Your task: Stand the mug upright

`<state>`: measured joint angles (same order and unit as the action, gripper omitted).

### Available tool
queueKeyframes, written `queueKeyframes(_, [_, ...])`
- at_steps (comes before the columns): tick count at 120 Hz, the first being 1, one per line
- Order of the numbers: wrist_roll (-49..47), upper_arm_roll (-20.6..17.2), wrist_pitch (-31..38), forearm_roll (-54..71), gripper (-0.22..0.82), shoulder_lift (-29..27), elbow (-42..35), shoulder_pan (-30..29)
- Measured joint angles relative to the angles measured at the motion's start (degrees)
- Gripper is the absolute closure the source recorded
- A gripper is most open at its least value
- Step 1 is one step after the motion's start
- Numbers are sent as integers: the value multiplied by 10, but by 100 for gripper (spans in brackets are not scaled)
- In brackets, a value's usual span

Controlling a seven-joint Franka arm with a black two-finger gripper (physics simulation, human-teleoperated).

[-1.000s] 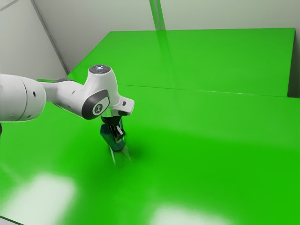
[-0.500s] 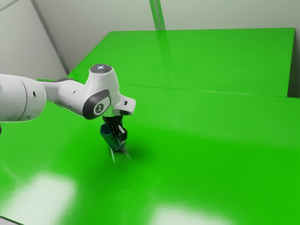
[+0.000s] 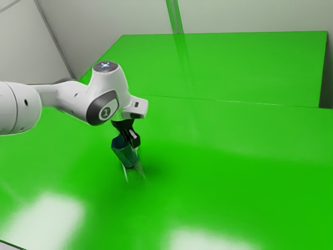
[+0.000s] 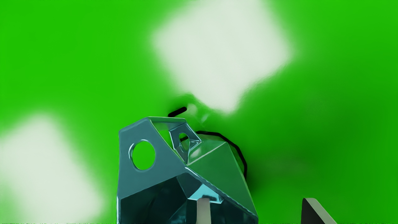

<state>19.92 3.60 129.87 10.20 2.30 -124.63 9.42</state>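
Glossy green counter (image 3: 234,172) carries the teal mug (image 3: 125,153), mouth upward, its wall (image 4: 220,165) between well-parted jaws gripping nothing, a straddle suiting either a rim grasp or a release.

White glare (image 4: 222,53) lies in soft-edged patches on the glossy green table (image 3: 234,198), beside a dim, diffuse shadow (image 3: 155,169).

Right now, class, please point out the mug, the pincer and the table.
Mug (image 3: 125,155): exterior view, on its outer side wall.
Pincer (image 4: 255,207): wrist view, midway between its fingertips.
Table (image 3: 234,182): exterior view, bare top.
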Motion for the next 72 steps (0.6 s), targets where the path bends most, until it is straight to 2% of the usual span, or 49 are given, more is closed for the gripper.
queueKeyframes(24, [-1,0,-21,-5,33,-17,39,0])
queueKeyframes(36, [-1,0,-59,-20,25,-2,115,-1])
queueKeyframes(56, [-11,8,-165,-72,12,60,277,-11])
queueKeyframes(72, [-29,10,-238,-93,6,75,326,-18])
